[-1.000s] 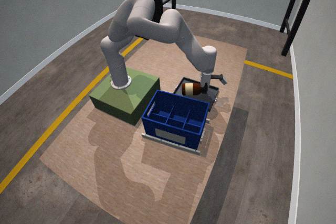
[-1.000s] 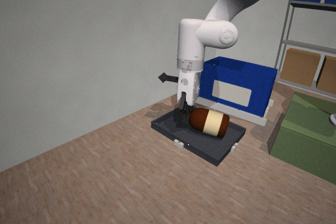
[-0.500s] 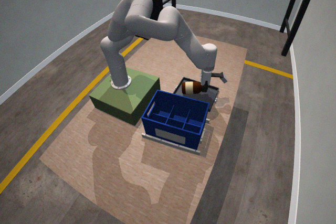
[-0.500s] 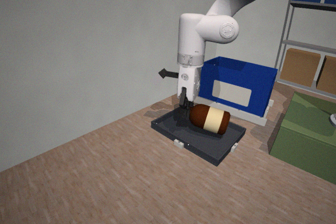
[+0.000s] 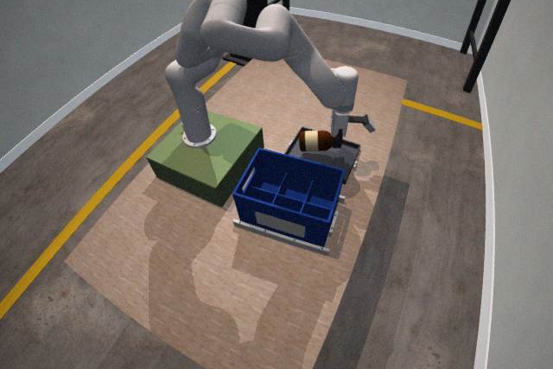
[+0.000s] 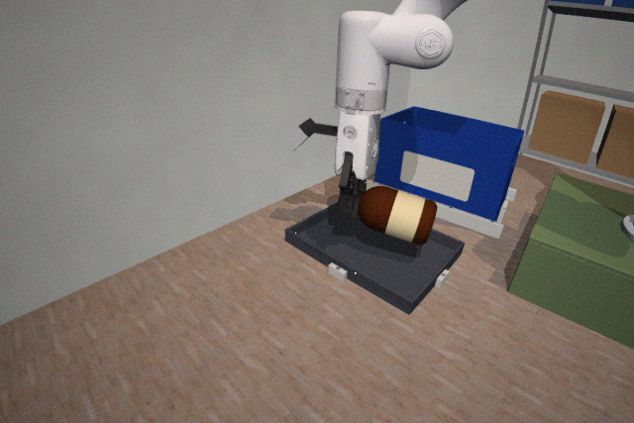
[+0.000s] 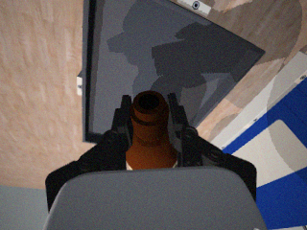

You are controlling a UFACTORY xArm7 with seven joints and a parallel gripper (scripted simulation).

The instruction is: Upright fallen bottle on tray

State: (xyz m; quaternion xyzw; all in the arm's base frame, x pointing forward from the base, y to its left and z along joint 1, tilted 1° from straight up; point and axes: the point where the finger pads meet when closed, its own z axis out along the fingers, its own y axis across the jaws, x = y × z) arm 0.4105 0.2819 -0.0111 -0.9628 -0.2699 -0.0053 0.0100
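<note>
The brown bottle (image 6: 398, 213) with a cream label lies nearly on its side, its neck end raised a little above the dark grey tray (image 6: 374, 256). It also shows in the top view (image 5: 317, 140) over the tray (image 5: 324, 152). My gripper (image 6: 351, 191) is shut on the bottle's neck and points straight down. In the wrist view the two black fingers clamp the neck of the bottle (image 7: 149, 131), whose open mouth faces the camera, with the tray (image 7: 163, 62) below.
The blue crate (image 5: 290, 195) with inner dividers stands right beside the tray, on a pale base; it also shows in the exterior view (image 6: 448, 159). The green pedestal (image 5: 207, 155) holds the arm's base. Shelving with boxes (image 6: 579, 126) stands behind.
</note>
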